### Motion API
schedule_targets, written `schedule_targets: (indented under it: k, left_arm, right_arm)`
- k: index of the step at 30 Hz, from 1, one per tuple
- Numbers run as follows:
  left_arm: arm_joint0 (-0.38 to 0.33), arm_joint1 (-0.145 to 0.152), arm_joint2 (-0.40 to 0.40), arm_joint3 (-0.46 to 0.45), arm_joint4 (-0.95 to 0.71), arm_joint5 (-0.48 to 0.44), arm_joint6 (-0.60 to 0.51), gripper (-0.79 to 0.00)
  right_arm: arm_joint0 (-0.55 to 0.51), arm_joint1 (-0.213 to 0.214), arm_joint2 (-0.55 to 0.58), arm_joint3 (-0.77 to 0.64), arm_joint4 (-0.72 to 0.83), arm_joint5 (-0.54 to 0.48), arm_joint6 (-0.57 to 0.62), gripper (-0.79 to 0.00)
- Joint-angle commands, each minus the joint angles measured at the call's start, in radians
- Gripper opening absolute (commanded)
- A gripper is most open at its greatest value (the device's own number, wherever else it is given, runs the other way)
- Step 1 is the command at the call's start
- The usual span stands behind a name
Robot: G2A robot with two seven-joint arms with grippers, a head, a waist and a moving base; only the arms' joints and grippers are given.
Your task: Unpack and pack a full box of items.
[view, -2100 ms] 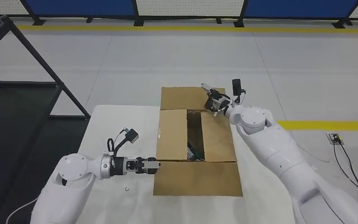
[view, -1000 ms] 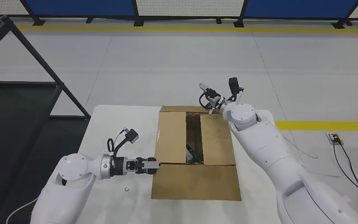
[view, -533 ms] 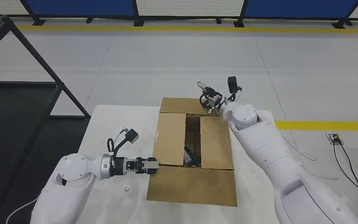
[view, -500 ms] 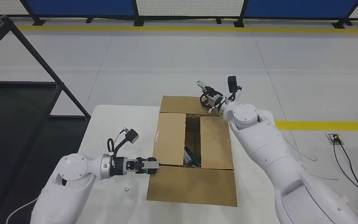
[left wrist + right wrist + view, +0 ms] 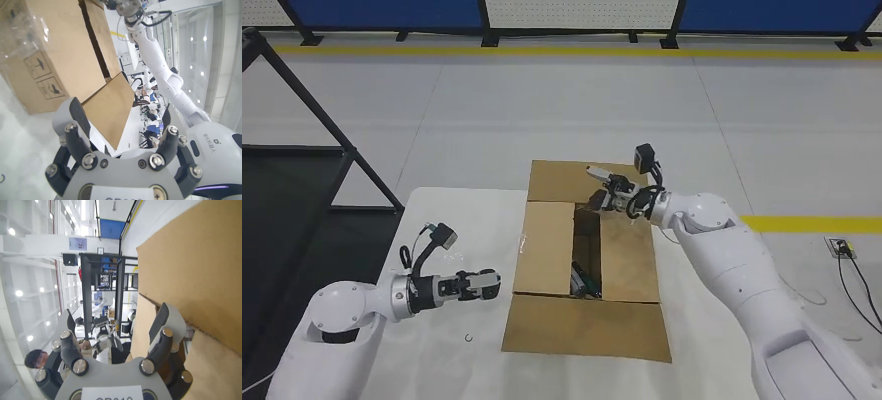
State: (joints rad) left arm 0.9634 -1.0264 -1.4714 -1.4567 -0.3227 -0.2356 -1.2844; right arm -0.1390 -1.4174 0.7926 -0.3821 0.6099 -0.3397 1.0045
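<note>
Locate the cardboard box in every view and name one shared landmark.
Top view: cardboard box in the middle, between the arms.
Left wrist view: box beyond the left gripper.
Right wrist view: box flap beside the right gripper.
Shared landmark: right gripper at the box's far end.

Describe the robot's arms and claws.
The left arm and right arm are smooth white shells in rounded segments, black-banded at the wrist. Each wrist carries a black camera block and a looped black cable. The left claw and right claw share a grey plate with silver screws, black links, a white label and white-backed fingers with ribbed black pads.
</note>
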Motion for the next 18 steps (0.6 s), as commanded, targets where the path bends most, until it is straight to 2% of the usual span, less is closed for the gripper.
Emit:
schedule_targets:
  k: [1, 3, 9, 18]
  left_arm:
    - [0.001, 0.002, 0.001, 0.023, -0.004, 0.006, 0.004, 0.0]
    - [-0.006, 0.001, 0.014, 0.047, 0.0, 0.005, 0.012, 0.0]
    - [-0.056, -0.011, 0.115, 0.114, 0.036, -0.01, 0.04, 0.0]
    - [-0.101, -0.024, 0.206, 0.15, 0.052, -0.027, 0.043, 0.0]
  right_arm:
    - [-0.012, 0.017, 0.009, -0.025, -0.025, 0.013, 0.059, 0.0]
    - [-0.03, 0.033, 0.016, -0.058, -0.054, 0.025, 0.075, 0.0]
    - [-0.1, 0.066, 0.061, -0.176, -0.075, 0.093, -0.008, 0.0]
    - [-0.104, 0.067, 0.065, -0.182, -0.074, 0.097, -0.016, 0.0]
